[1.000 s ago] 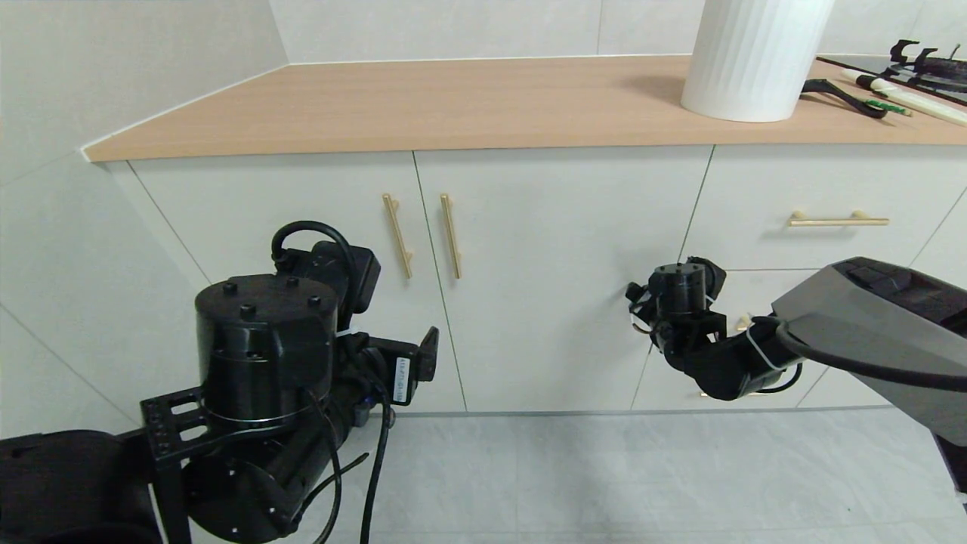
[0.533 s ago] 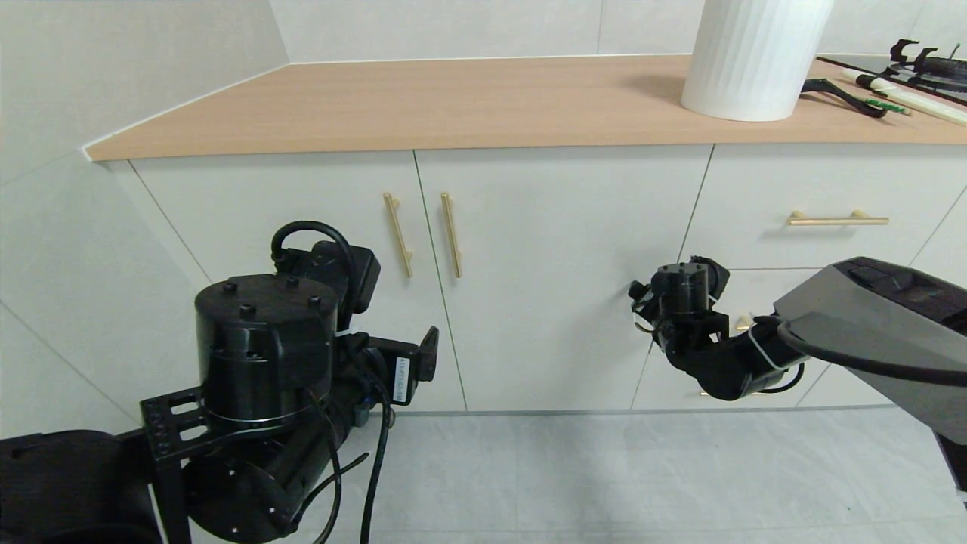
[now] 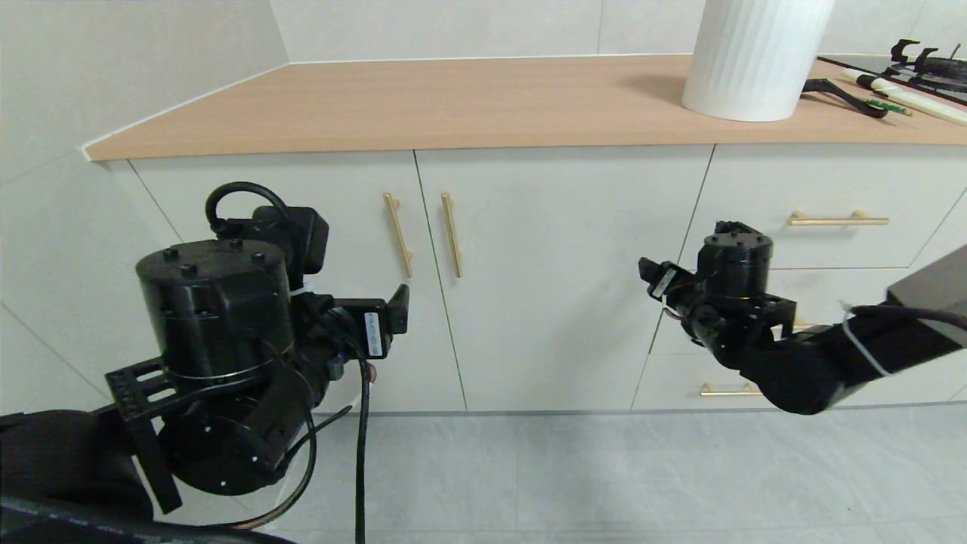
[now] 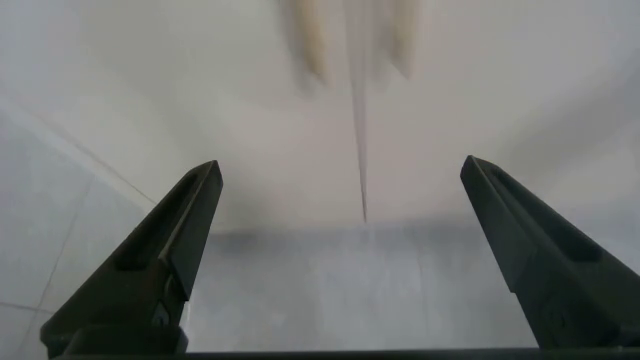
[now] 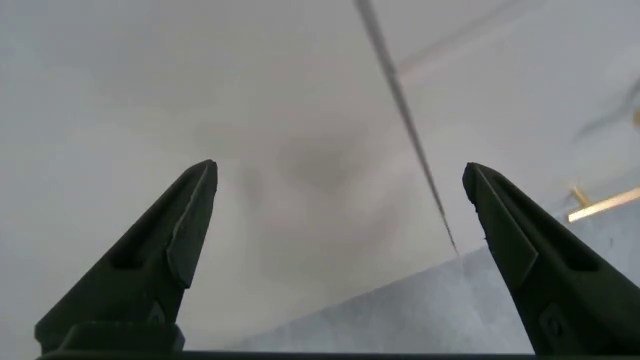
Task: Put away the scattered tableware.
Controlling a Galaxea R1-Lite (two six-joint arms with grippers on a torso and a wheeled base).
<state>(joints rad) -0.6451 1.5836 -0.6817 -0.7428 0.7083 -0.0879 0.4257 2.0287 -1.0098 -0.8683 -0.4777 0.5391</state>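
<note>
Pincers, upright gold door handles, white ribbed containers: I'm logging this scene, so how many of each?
Pincers: 2, left pincer and right pincer
Upright gold door handles: 2
White ribbed container: 1
Total: 5

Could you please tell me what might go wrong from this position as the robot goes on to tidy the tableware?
1. The left gripper and right gripper are open, low and facing the cabinet doors; lifting them may clip the gold handles or the edge of the countertop.
2. The utensils lie just beside the tall white container, so a reach for them could knock it.
</note>
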